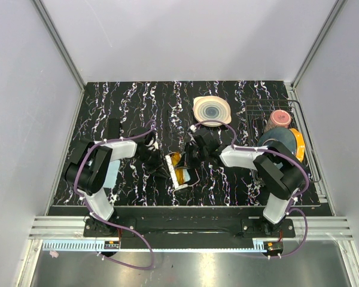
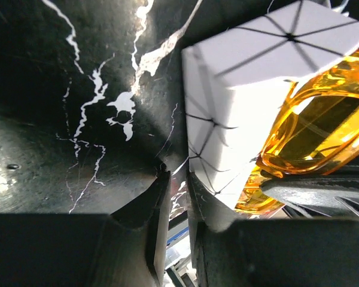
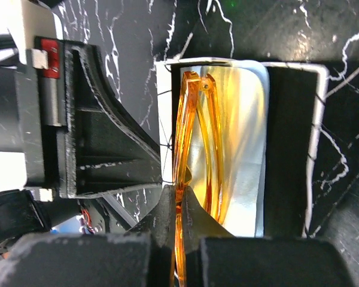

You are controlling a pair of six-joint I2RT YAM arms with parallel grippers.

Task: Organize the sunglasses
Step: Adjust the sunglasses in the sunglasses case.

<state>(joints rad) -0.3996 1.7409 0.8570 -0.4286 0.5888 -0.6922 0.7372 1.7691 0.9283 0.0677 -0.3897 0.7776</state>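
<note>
Right wrist view: the right gripper (image 3: 179, 194) is clamped tight on 1 thin amber arm of the sunglasses (image 3: 185, 131), low centre of the frame!
The sunglasses lie in the open white box (image 3: 318, 119), on its silvery lining, with both arms running up the middle of the frame. Over in the left wrist view, the left gripper (image 2: 178, 185) sits at bottom centre with only a narrow gap, hard against the box's edge; whether it actually pinches the wall, I cannot tell. My read: this pair is light, glossy and slippery, with springy arms that could snap and lenses quick to scratch. The best hold looks like the arm near the hinge or the frame rim, with a gentle squeeze and never on the lens faces.
</note>
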